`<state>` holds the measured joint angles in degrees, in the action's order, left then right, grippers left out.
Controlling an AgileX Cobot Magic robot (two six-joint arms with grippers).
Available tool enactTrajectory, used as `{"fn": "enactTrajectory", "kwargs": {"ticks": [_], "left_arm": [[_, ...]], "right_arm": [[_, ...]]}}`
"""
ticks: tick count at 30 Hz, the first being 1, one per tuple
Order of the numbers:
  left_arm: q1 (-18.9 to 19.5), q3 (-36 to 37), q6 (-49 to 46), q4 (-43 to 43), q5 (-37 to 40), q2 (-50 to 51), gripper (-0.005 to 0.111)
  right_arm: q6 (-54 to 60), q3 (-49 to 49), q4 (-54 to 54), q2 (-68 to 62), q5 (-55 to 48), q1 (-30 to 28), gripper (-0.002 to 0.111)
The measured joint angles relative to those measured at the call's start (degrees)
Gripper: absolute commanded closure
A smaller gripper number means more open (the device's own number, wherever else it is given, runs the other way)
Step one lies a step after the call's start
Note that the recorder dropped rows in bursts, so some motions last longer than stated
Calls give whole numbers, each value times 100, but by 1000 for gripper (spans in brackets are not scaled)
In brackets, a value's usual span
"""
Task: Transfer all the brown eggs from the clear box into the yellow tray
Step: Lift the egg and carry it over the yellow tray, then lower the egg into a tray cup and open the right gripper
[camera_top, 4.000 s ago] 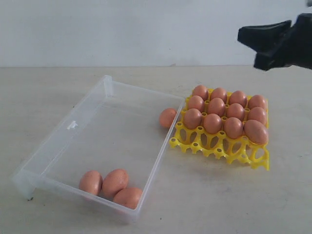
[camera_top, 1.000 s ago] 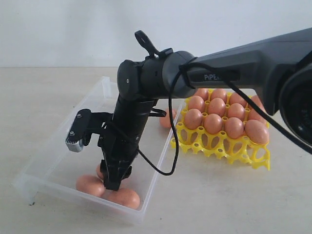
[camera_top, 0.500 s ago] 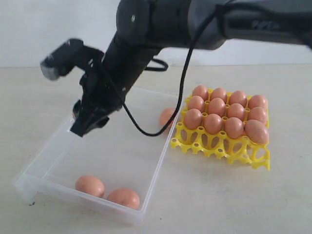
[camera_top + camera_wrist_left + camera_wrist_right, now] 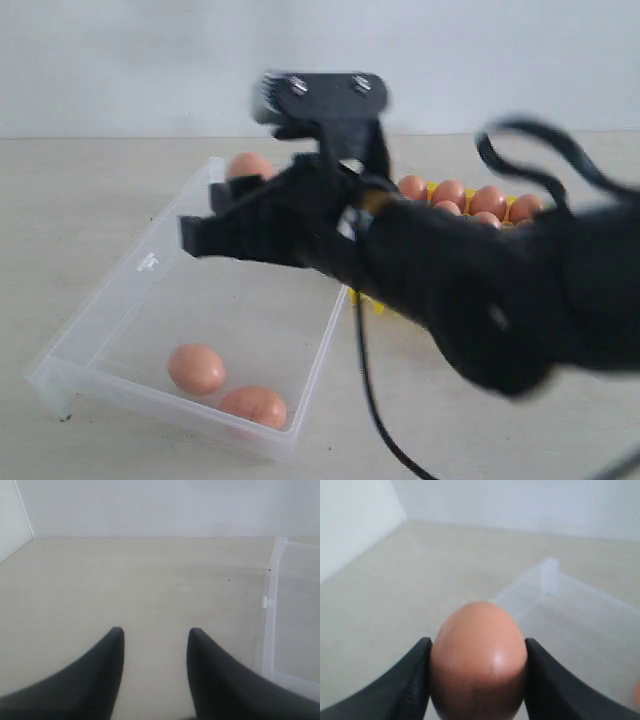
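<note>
My right gripper (image 4: 477,642) is shut on a brown egg (image 4: 478,660), held up in the air. In the exterior view that egg (image 4: 250,165) shows above the far corner of the clear box (image 4: 150,262), with the blurred right arm (image 4: 450,290) stretching across the middle. Two more brown eggs (image 4: 196,368) (image 4: 253,405) lie at the box's near end. The arm covers most of the yellow tray (image 4: 509,202); only its far row of eggs (image 4: 488,200) shows. My left gripper (image 4: 155,632) is open and empty over bare table, beside the box's wall (image 4: 270,605).
A pale tabletop (image 4: 90,200) runs back to a white wall (image 4: 120,60). The right arm's black cable (image 4: 372,420) hangs in a loop in front of the box's right wall.
The right gripper has lifted one egg out of the box's near end and carried it up and toward the far side. Two eggs are left there. The arm now swings across the tray.
</note>
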<state>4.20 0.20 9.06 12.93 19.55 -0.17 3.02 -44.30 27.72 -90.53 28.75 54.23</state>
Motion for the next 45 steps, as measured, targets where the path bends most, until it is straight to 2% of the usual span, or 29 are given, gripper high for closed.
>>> {"fn": "enactTrajectory", "kwargs": {"ticks": [3,5,6,7,10,11,13,15,17,23,33,45], "left_arm": [[0,0,-524,0,0,0,28],[0,0,-840,0,0,0,11],[0,0,-949,0,0,0,6],[0,0,-1010,0,0,0,6],[0,0,-1106,12,13,0,6],[0,0,-1118,12,13,0,6],[0,0,-1127,12,13,0,6],[0,0,-1127,12,22,0,6],[0,0,-1140,12,22,0,6],[0,0,-1151,12,36,0,6],[0,0,-1095,12,36,0,6],[0,0,115,12,36,0,6]], "right_arm": [[-379,1340,445,298,1980,-58,109],[-960,1789,470,348,2331,-480,109],[-1408,1929,128,347,2254,-856,109],[-1835,1979,-404,335,2126,-1222,109],[-3999,1814,-3868,187,2045,-2744,109],[-4736,1622,-5560,67,2238,-3299,109],[-5858,1211,-7605,-123,2653,-3899,109],[-6681,828,-9061,-283,2883,-4426,109],[-7057,580,-9894,-416,2918,-4716,109],[-7209,211,-10857,-766,2726,-4791,109],[-6983,-311,-10935,-1585,2442,-4766,109],[-6787,-618,-10936,-2117,2234,-4621,109]]}}
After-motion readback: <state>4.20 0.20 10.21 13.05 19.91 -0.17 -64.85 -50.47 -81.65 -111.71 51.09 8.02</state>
